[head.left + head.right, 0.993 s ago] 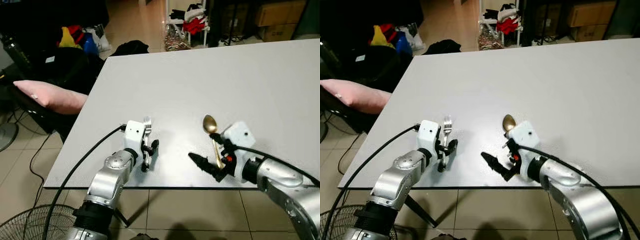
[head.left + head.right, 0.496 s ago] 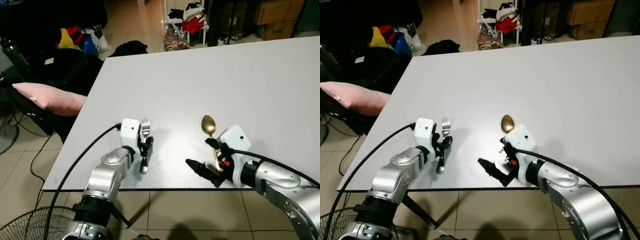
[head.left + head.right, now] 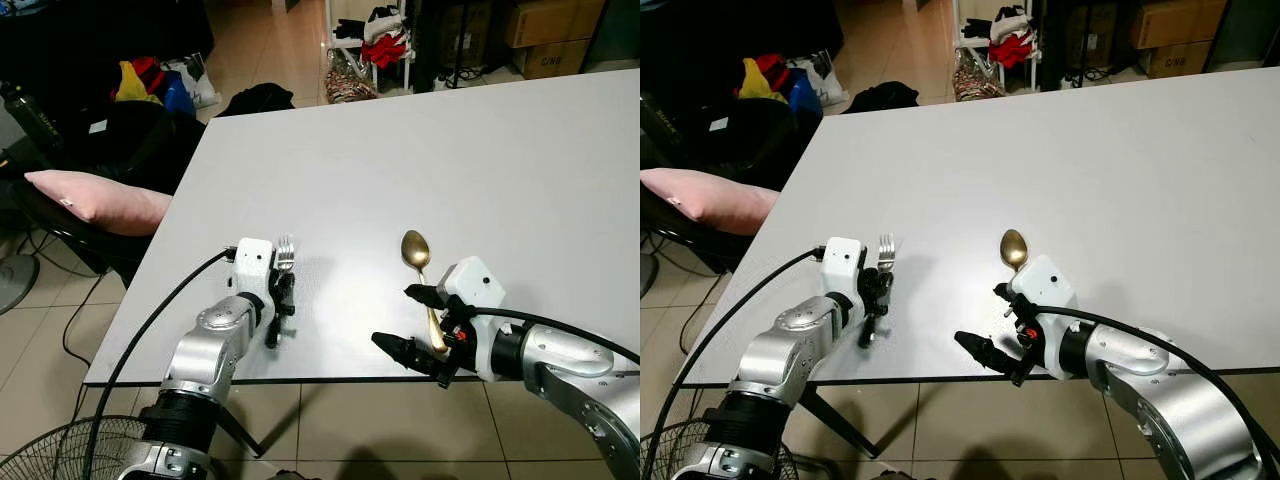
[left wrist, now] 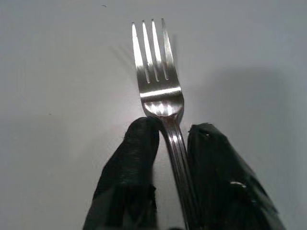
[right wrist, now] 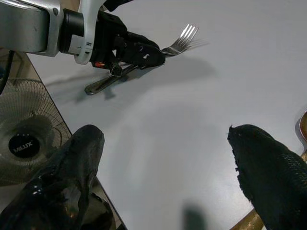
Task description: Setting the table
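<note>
The desk (image 3: 450,150) is a plain light-grey slab with its near edge at 6 o'clock. Beyond its far edge lies a tiled floor (image 3: 270,50) with clothing heaps and cardboard boxes (image 3: 545,30). A pink cushion (image 3: 100,200) sits at 9 o'clock, and a fan (image 3: 60,465) stands at 7 o'clock.

The left claw (image 3: 277,305) rests low on the desk near the front edge, forearm angled in from 7 o'clock. Its fingers (image 4: 132,163) sit narrow on either side of the fork (image 4: 160,91) handle, tines pointing to 12 o'clock.

The right claw (image 3: 412,322) reaches in from 4 o'clock, spread wide, with one finger beside the gold spoon (image 3: 420,270). The spoon lies flat, bowl toward 12 o'clock, well apart from the fork.
</note>
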Controlling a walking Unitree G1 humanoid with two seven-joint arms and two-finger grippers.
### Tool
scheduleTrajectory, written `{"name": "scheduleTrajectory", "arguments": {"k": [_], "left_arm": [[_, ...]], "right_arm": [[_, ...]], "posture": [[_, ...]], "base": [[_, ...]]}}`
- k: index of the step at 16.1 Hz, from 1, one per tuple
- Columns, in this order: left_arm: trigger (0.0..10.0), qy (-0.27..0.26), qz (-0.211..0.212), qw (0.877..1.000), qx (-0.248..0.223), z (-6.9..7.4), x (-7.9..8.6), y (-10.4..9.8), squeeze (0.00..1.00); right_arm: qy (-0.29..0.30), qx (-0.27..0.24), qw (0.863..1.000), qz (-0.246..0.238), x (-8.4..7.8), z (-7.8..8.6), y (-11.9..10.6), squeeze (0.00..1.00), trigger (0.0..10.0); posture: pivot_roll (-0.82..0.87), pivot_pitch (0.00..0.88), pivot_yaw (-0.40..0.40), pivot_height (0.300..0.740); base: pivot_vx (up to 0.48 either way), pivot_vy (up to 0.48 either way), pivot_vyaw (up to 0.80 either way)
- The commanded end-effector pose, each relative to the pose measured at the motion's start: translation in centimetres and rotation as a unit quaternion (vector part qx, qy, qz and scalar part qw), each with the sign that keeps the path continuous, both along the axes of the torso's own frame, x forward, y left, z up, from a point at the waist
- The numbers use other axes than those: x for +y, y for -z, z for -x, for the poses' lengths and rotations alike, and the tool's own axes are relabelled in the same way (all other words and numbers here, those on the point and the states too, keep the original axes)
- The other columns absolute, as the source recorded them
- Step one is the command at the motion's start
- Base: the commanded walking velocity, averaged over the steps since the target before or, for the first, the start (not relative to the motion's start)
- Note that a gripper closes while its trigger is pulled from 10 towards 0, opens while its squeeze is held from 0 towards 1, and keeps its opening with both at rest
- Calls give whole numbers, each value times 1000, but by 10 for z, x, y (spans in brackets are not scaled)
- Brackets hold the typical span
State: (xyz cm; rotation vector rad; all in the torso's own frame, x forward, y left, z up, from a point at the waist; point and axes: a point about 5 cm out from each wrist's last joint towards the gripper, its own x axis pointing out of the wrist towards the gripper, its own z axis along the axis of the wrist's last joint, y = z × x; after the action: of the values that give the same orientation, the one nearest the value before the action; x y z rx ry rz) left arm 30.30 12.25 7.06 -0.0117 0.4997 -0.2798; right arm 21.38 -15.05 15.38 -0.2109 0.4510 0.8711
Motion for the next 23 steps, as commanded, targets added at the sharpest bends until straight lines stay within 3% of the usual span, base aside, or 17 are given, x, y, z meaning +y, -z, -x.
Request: {"name": "scheduleTrajectory", "arguments": {"k": [1, 8, 11, 12, 22, 23], "left_arm": [[0, -9, -25, 999, 38, 8, 13, 17, 0], [0, -39, -59, 997, 29, 13, 54, 16, 0], [0, -66, -67, 995, 28, 12, 65, 16, 0], [0, -96, -62, 993, 26, 9, 68, 14, 0], [0, -76, -70, 995, 11, -1, 62, 11, 0], [10000, -87, -75, 993, 8, -1, 64, 10, 275]], "right_arm": [[-23, -3, 1000, -7, 6, 5, -2, 0, 10000], [-30, -8, 1000, -4, 7, 4, -3, 0, 10000], [-30, -9, 1000, -3, 7, 2, -3, 0, 10000], [-31, -12, 999, -3, 8, 1, -3, 0, 10000], [-28, -17, 999, 2, 7, -1, -4, 0, 10000], [-26, -19, 999, 2, 7, -2, -4, 0, 10000]], "posture": [[-186, 13, 178, 740], [-189, 8, 177, 740], [-187, 4, 175, 740], [-185, 0, 171, 740], [-199, 0, 177, 740], [-196, 0, 176, 740]], "base": [[0, 0, 0], [0, 0, 0], [0, 0, 0], [0, 0, 0], [0, 0, 0], [0, 0, 0]]}}
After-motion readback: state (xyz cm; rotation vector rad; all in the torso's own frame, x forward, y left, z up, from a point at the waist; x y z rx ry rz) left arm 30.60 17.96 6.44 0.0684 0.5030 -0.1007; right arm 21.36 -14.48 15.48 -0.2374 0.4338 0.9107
